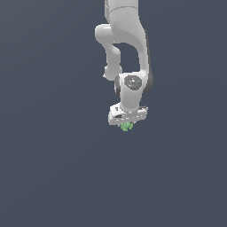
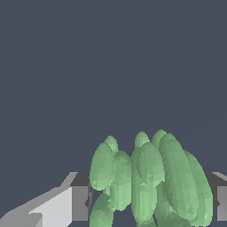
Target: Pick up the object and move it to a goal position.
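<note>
You see the white arm (image 1: 126, 53) hanging down with its gripper (image 1: 127, 123) pointing at the plain grey ground. The green object (image 1: 127, 127) sits right at the gripper's tip, tucked between the fingers. In the wrist view the object (image 2: 150, 181) fills the space between the two fingers (image 2: 80, 203), so your gripper looks clenched on it. Its lower part is cut off by the frame edge, and you cannot tell whether it touches the ground.

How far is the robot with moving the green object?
Done: the gripper appears closed on the green object, which sits between its fingers in the wrist view. In hand: carrying it. Left: reaching the goal; no goal marker is visible, so the remaining distance is unclear.
</note>
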Robot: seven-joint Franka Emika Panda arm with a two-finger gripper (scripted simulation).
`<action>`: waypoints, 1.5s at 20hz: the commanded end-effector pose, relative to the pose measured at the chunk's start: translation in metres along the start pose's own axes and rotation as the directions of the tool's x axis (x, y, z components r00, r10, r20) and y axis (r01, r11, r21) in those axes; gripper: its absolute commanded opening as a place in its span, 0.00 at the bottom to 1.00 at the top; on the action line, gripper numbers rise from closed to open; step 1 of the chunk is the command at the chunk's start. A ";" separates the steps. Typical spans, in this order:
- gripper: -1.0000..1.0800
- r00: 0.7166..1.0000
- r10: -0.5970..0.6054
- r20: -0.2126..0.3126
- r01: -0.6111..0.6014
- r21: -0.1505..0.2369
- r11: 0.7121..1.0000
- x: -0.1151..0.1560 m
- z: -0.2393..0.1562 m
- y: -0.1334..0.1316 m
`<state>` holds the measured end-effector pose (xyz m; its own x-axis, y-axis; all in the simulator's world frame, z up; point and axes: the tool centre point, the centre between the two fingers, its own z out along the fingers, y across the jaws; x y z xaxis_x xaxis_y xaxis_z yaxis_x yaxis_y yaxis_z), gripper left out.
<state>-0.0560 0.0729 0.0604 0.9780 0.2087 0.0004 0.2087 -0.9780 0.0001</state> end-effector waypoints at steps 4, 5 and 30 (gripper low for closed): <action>0.00 1.000 0.001 -0.001 -0.001 0.000 1.000 -0.004 -0.032 0.018; 0.00 1.000 0.001 -0.001 -0.001 0.000 1.000 -0.004 -0.040 0.023; 0.00 1.000 0.000 0.000 0.000 0.002 1.000 -0.027 -0.284 0.159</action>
<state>-0.0492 -0.0814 0.3330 0.9782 0.2078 0.0022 0.2078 -0.9782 -0.0011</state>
